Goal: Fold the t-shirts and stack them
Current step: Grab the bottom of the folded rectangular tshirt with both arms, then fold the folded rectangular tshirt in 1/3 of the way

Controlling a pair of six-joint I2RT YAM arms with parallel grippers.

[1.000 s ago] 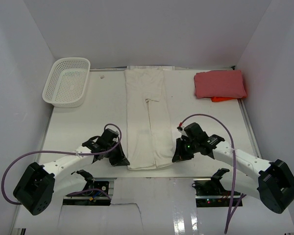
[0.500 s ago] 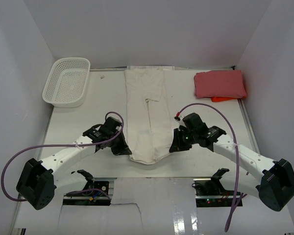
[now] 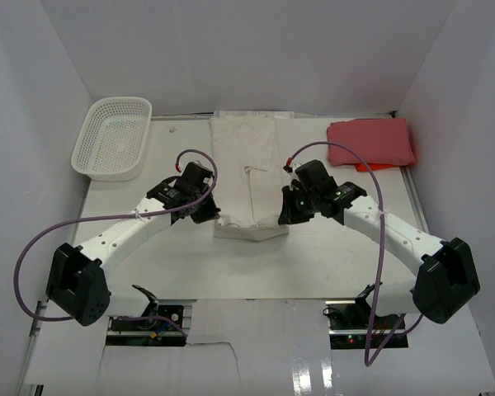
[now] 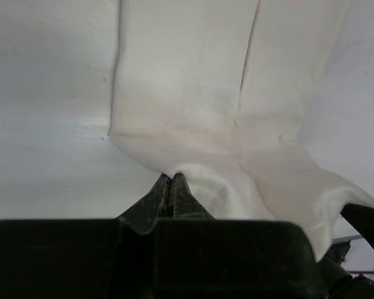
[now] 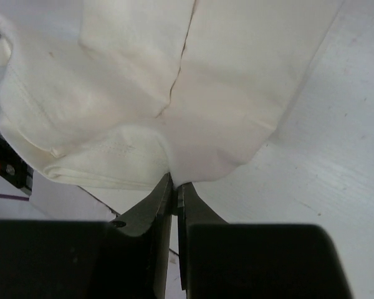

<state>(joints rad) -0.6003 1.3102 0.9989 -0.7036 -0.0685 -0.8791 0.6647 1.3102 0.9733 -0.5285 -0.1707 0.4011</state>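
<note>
**Item 1: cream-white t-shirt** [image 3: 246,161]. Located at the centre of the worktop [image 3: 132,247], running from the far edge towards the arms. It is already narrowed into a long strip, with the sides turned in and a seam line showing down the middle. The near end is doubled up and held off the surface. The crosswise fold is judged to be under way and not yet laid down.

**Item 2: red t-shirt** [image 3: 370,142]. Located at the far right corner, well apart from Item 1. It is seen as a compact rectangle and judged already folded. A brighter orange-red edge shows at its near side.

**Item 3: left end effector** [image 3: 208,216]. Clenched on the left near corner of the cream cloth.

**Item 4: right end effector** [image 3: 287,219]. Clenched on the right near corner of the same cloth.

**Item 5: mesh basket** [image 3: 113,138]. White, located at the far left corner.

**Outstanding:** the crosswise fold is to be completed and the cream shirt added to the stack already begun at the far right corner.

**Markings:** no brand, label or legible writing is found on any item.
</note>
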